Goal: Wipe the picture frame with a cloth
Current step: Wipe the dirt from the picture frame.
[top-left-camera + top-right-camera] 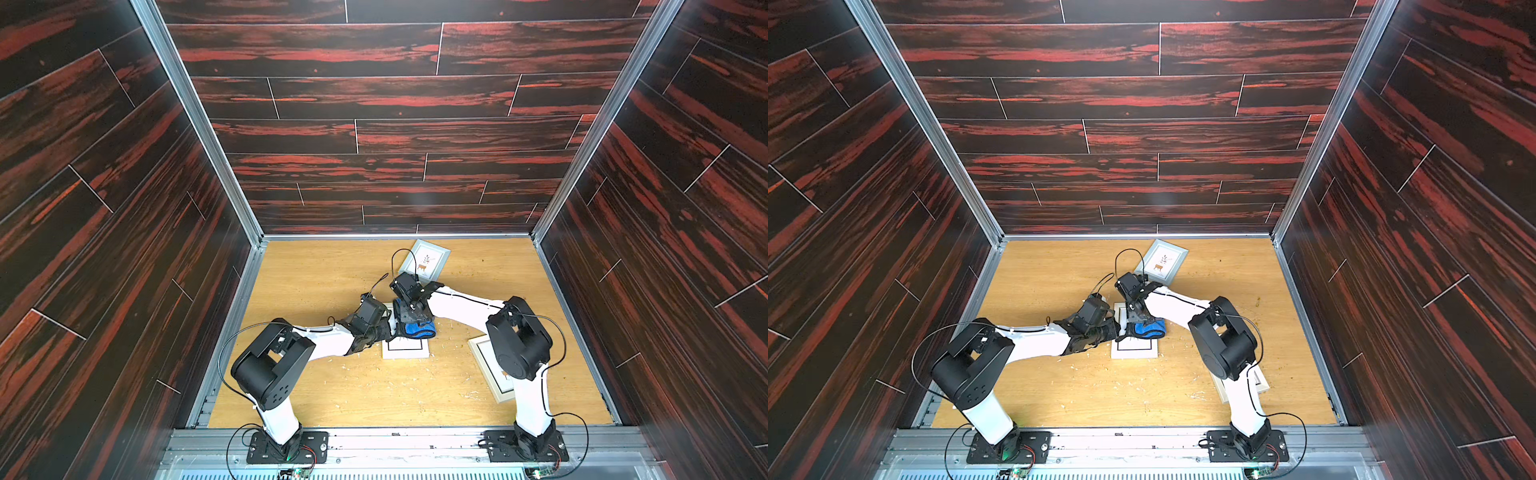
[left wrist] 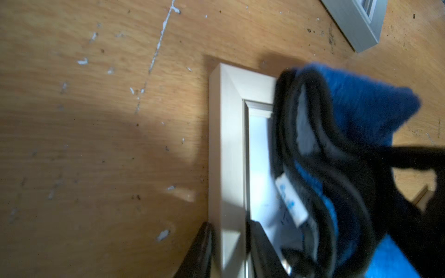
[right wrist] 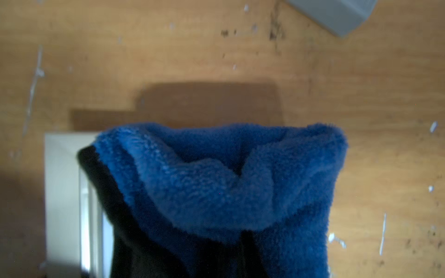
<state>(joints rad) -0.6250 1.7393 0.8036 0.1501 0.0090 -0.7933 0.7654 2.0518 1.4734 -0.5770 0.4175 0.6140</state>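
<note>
Dark plank walls (image 1: 374,124) box in a flecked wooden tabletop (image 1: 332,386); left pincer (image 2: 230,250) clamps the picture frame (image 2: 226,144), right pincer (image 1: 411,322) clenches the cloth (image 3: 216,180)

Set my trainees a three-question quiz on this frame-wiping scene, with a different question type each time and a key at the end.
1. True or false: the right gripper is open and empty.
2. How many picture frames lie on the table? A two, B three, C four.
3. Fill in: the left gripper is closed on the side rail of the ___ frame.

Key
1. False: it is shut on the blue cloth.
2. B: the white frame, the grey frame and the beige frame.
3. white
</note>
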